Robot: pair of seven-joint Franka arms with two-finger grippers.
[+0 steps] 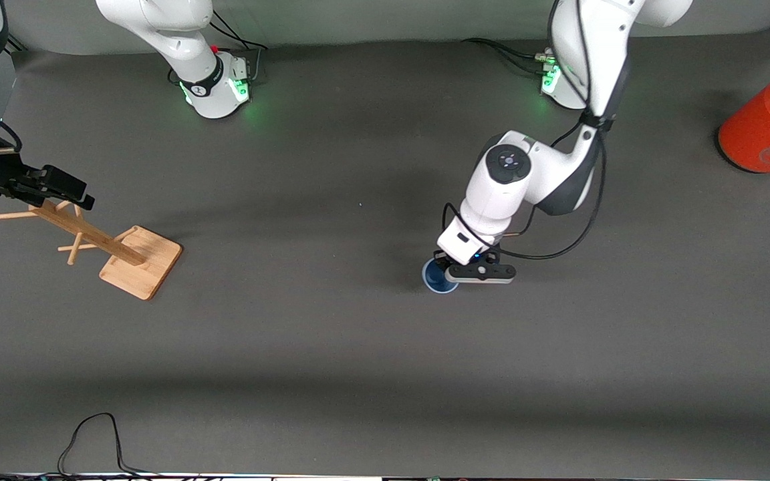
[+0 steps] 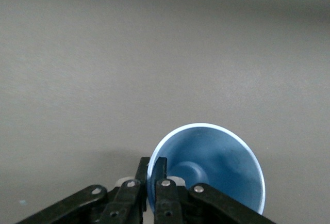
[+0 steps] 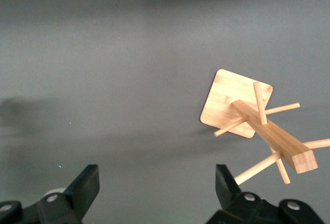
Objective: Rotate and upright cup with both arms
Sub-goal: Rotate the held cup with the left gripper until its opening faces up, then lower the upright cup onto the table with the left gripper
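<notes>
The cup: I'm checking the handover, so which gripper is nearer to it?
Left. The left gripper is shut on the cup, pinching its rim at mid-table. The right gripper hangs open over the wooden rack at the right arm's end.

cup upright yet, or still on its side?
Upright. The cup shows its open mouth and inner bottom to the left wrist camera looking down; the left hand is shut on its rim.

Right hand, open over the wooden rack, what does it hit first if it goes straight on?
Probably the bare table: the right hand points at it, with the wooden rack off to one side. Depth is unclear.
</notes>
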